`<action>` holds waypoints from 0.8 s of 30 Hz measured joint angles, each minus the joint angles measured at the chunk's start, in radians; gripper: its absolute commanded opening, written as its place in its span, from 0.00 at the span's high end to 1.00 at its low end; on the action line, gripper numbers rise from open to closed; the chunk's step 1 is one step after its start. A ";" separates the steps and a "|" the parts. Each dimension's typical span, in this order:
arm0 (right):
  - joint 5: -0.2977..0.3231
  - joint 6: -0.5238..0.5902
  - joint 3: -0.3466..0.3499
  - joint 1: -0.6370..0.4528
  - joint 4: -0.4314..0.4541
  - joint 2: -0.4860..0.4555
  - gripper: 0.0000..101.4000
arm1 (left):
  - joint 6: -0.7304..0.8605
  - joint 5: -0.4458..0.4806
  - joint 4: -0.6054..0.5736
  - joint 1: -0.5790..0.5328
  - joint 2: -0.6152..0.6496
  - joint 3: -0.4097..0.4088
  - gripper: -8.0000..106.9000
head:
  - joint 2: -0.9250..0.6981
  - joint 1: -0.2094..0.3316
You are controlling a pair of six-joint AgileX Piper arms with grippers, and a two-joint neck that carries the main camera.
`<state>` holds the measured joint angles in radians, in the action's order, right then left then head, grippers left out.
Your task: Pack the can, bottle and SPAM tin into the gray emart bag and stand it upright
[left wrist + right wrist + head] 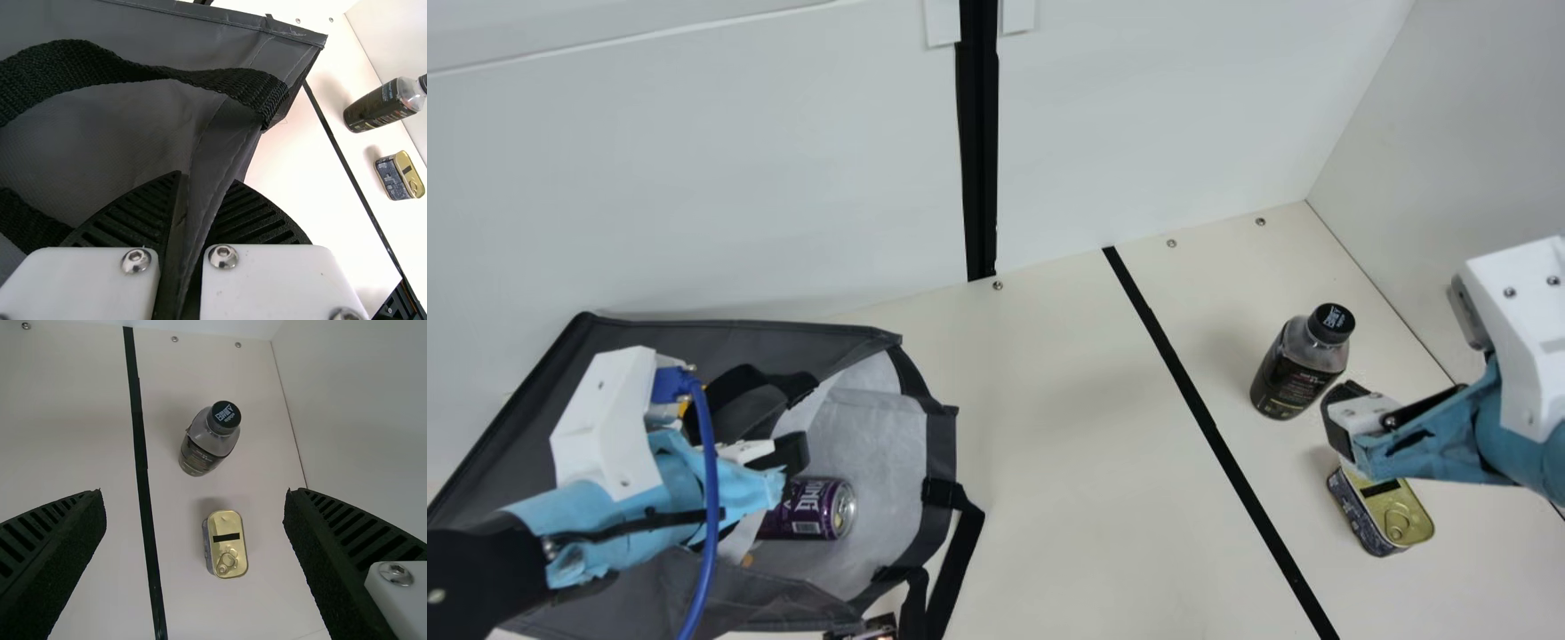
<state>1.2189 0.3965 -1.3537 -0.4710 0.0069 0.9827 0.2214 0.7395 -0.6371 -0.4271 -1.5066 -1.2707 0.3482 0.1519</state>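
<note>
While our left end effector (207,183) pinches the gray bag (941,449) near the packed can (809,511), we must add the bottle (1294,369) and SPAM tin (1394,516) near our spread right end effector (194,495), then upright it.

Bright, diffuse light covers the table (1049,400), with soft, faint shadows left of the bottle (1296,369) and SPAM tin (1398,516) in the main view. In the left wrist view, the tabletop washes out nearly to white; highlights glint on the screws (223,257).
</note>
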 measured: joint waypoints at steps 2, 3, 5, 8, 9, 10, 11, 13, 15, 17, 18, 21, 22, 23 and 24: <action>0.000 0.008 -0.010 -0.009 -0.007 0.016 0.06 | 0.000 0.000 0.000 0.000 0.000 0.000 1.00 | -0.002 0.000; 0.001 0.011 -0.014 -0.014 -0.007 0.022 0.06 | 0.000 0.000 0.000 0.000 0.000 0.000 1.00 | 0.000 0.000; 0.000 0.016 -0.022 -0.026 -0.024 0.043 0.06 | 0.000 0.000 0.000 0.000 0.000 0.000 1.00 | -0.002 0.000; 0.001 0.023 -0.031 -0.042 -0.053 0.069 0.06 | 0.000 0.000 0.000 0.000 0.000 0.000 1.00 | -0.002 0.000; 0.000 0.024 -0.034 -0.046 -0.059 0.077 0.06 | 0.000 0.000 0.000 0.000 0.000 0.000 1.00 | -0.002 0.000; 0.000 0.027 -0.037 -0.052 -0.068 0.086 0.06 | 0.000 0.000 0.000 0.000 0.000 0.000 1.00 | -0.002 0.000; 0.000 0.028 -0.041 -0.056 -0.073 0.095 0.06 | 0.000 0.000 0.000 0.000 0.000 0.000 1.00 | -0.002 0.000; 0.000 0.031 -0.049 -0.065 -0.083 0.113 0.06 | 0.000 0.000 0.000 0.000 0.000 0.000 1.00 | 0.000 0.000; 0.000 0.034 -0.060 -0.071 -0.092 0.133 0.06 | 0.000 0.000 0.000 0.000 0.000 0.000 1.00 | 0.000 0.000; 0.000 0.039 -0.069 -0.075 -0.092 0.152 0.06 | 0.000 0.000 0.000 0.000 0.000 0.000 1.00 | -0.002 0.000; 0.002 0.043 -0.076 -0.079 -0.092 0.162 0.06 | 0.000 0.000 0.000 0.000 0.000 0.000 1.00 | 0.000 0.000; 0.000 0.054 -0.090 -0.084 -0.096 0.188 0.06 | 0.000 0.000 0.000 0.000 0.000 0.000 1.00 | -0.002 0.000; 0.000 0.056 -0.096 -0.087 -0.096 0.195 0.06 | 0.000 0.000 0.000 0.000 0.000 0.000 1.00 | -0.002 0.000; 0.000 0.057 -0.101 -0.088 -0.097 0.204 0.06 | 0.000 0.000 0.000 0.000 0.000 0.000 1.00 | 0.000 0.000; 0.000 0.060 -0.106 -0.090 -0.099 0.213 0.06 | 0.000 0.000 0.000 0.000 0.000 0.000 1.00 | -0.002 0.000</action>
<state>1.2189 0.4569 -1.4595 -0.5612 -0.0917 1.1961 0.2214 0.7395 -0.6371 -0.4271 -1.5066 -1.2707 0.3467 0.1519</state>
